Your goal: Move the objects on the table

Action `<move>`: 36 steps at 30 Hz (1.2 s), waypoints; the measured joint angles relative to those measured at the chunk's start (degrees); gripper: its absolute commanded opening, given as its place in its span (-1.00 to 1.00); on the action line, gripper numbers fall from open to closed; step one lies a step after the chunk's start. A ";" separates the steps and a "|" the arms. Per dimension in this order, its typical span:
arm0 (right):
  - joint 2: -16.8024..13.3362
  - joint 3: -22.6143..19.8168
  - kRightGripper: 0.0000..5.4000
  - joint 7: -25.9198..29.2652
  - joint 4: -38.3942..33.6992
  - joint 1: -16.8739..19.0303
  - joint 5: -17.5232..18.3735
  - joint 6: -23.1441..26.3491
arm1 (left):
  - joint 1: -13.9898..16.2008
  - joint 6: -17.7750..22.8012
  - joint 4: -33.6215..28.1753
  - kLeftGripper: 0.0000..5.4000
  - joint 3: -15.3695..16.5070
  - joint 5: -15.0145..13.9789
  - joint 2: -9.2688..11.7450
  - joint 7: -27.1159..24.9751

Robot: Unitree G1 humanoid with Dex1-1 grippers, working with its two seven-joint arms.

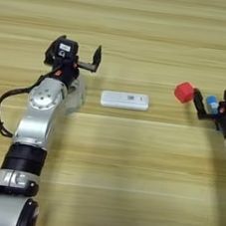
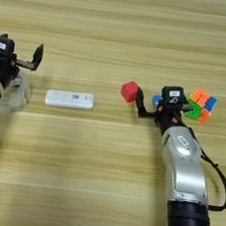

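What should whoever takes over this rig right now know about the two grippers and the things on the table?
Left gripper: open, empty, above the clear tape roll, which lies beside its arm.
Right gripper: open, empty, above the blue glue stick.
The red cube sits just left of that gripper. The white bar lies flat in the middle. A multicoloured puzzle cube sits right of the right gripper.
Nothing shows as finished; no goal spot is marked.

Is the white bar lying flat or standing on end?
Flat. The white bar lies lengthwise on the table, long side left to right, broad face up, apart from both grippers.
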 measured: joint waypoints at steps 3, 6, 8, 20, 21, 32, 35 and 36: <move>0.09 -1.61 0.99 -1.15 -0.90 -0.09 0.76 -1.01 | -2.49 -0.51 2.76 1.00 -1.24 0.02 -0.12 -1.56; 0.27 -2.40 0.99 -2.20 -1.31 -0.13 1.50 -1.27 | -4.78 -1.14 5.39 1.00 -1.43 -0.04 -0.17 -2.72; 0.52 -2.96 0.99 -2.70 -1.77 -0.13 1.70 -1.57 | -5.59 -1.43 6.27 1.00 -1.66 -0.09 -0.22 -3.62; 0.03 -6.00 0.99 -6.26 -3.97 -0.21 1.93 -2.53 | -7.05 -2.38 8.16 1.00 -3.54 -0.05 -0.75 -6.61; -0.04 -6.12 0.99 -6.50 -3.91 -0.24 1.81 -2.61 | -7.05 -2.45 8.20 1.00 -3.64 -0.03 -0.74 -6.68; -2.49 -9.85 0.99 -9.68 -2.05 -1.11 0.88 -4.67 | -7.89 -6.07 15.61 1.00 -7.50 0.30 -1.50 -10.62; -2.49 -9.86 0.99 -9.70 -2.03 -1.12 1.01 -4.67 | -9.38 -6.38 18.42 1.00 -7.87 0.20 -2.57 -11.66; -2.49 -9.88 0.99 -9.70 -2.03 -1.12 1.10 -4.67 | -9.89 -6.47 19.05 1.00 -8.01 0.20 -2.92 -11.83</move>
